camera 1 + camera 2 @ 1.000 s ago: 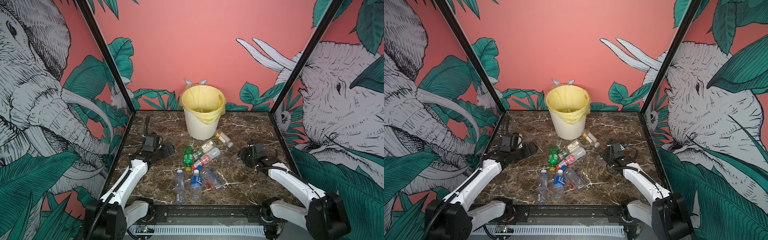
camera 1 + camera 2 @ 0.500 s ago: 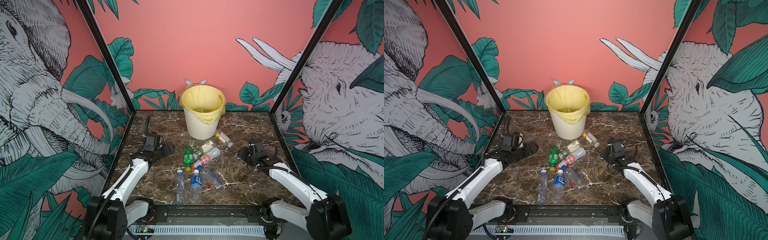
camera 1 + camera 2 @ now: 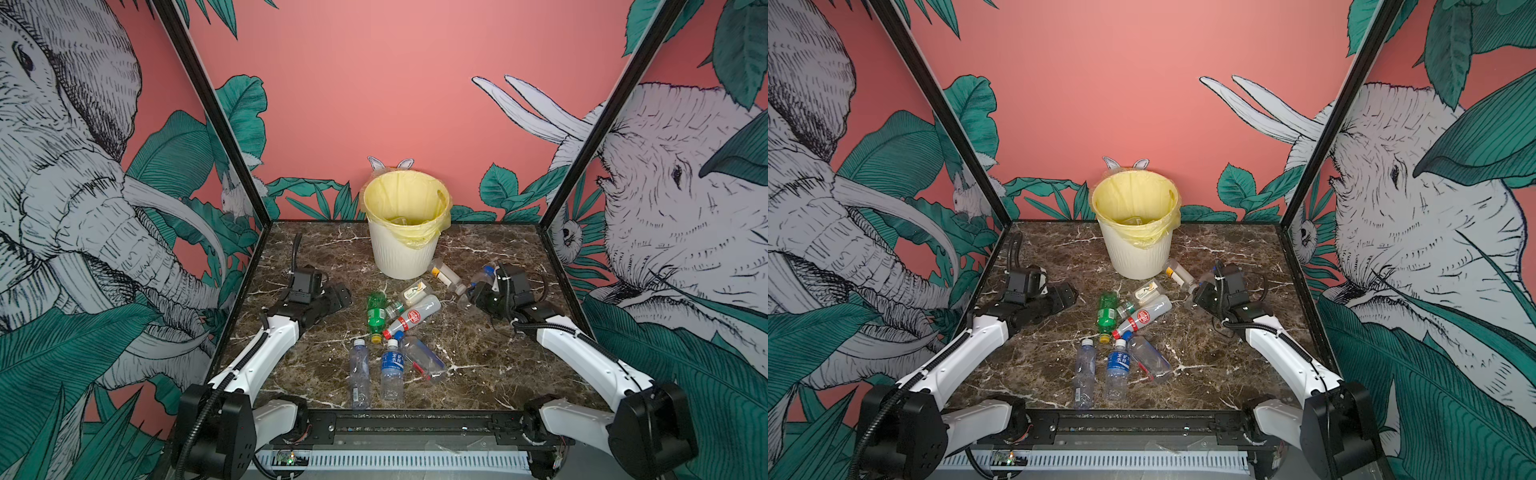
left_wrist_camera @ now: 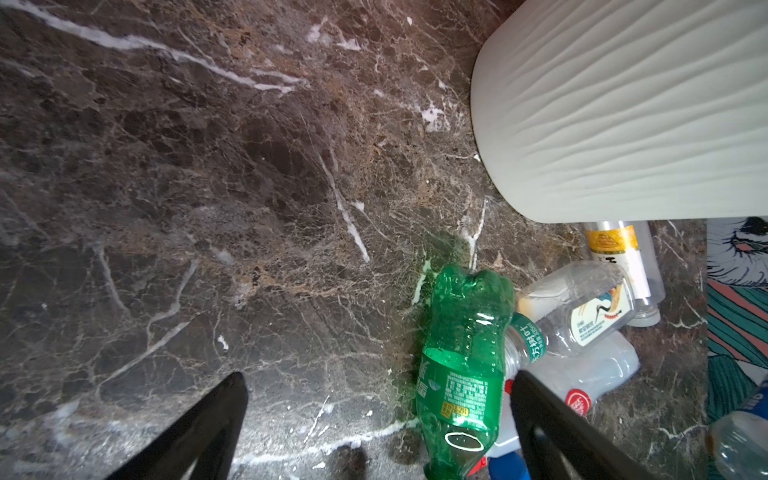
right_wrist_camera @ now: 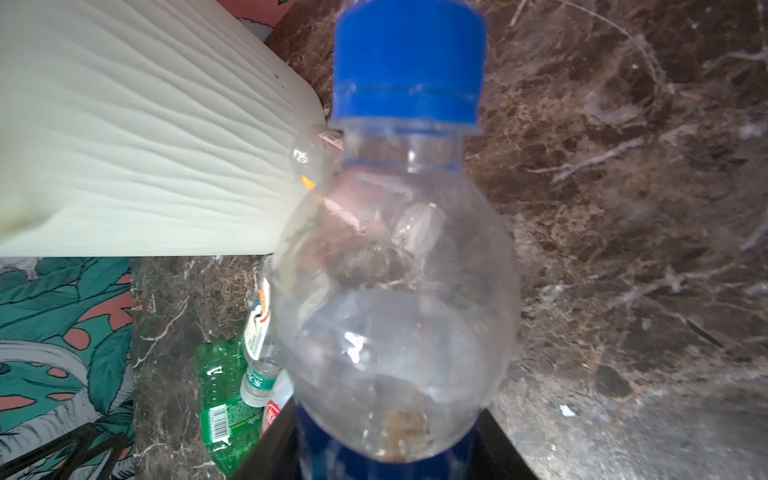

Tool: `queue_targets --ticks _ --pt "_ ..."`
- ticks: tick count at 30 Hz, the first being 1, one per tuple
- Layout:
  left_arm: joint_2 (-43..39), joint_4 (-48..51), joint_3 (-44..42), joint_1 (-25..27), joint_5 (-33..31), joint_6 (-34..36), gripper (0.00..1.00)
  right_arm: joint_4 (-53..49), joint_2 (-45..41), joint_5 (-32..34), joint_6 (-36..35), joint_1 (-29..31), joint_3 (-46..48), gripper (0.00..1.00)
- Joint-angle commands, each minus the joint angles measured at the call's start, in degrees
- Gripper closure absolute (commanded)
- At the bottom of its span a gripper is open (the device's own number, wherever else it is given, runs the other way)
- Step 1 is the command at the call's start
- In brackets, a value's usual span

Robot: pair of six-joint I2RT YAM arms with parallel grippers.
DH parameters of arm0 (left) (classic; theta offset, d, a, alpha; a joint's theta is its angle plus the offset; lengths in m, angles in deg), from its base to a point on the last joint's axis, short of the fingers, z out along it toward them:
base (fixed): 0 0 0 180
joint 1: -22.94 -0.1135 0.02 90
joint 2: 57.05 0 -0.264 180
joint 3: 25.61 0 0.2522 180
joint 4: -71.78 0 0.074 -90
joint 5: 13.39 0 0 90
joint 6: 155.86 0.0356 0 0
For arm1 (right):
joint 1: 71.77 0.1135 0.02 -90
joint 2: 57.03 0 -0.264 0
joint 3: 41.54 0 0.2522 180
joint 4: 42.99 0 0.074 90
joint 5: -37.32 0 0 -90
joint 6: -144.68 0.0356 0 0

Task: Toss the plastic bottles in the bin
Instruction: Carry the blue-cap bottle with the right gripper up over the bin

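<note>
R gripper (image 3: 475, 296) clamped on a clear blue-cap bottle (image 5: 395, 291) — L gripper (image 4: 376, 386) spread wide, nothing in it.

Held bottle sits toward the right edge of the marble surface (image 3: 490, 353), just fwd of the bin (image 3: 401, 253), cap pointing away from the wrist; can't tell if it's off the surface. Bin stands at the middle of the far edge w/ yellow liner over the rim. L gripper is hovering left of the bottles, beside but apart from the green bottle (image 4: 461, 365). Rest of the bottles lie mid-surface: red-label bottle (image 3: 413, 316) and white-label bottle (image 3: 415, 293) touching the green one, blue-label bottle (image 3: 392, 365) plus two clear ones nearer the front edge — yellow-label bottle (image 3: 446, 274) lies against the bin's base.
</note>
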Motion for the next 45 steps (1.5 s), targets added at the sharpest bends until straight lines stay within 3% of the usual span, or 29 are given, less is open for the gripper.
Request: queue_targets --ticks 1,27,45 --pt "0.44 -0.35 0.62 -0.41 0.31 -0.62 0.01 2.91 1.08 -2.90 -1.06 -0.33 -2.95 0.50" --pt "0.55 -0.89 1.42 -0.37 -0.68 -0.29 0.01 5.34 -1.18 -6.47 -0.82 -1.00 -13.58 0.51" --pt "-0.23 -1.00 0.59 -0.40 -0.37 -0.73 0.01 13.85 -0.61 -11.97 3.35 -1.01 -17.45 0.52"
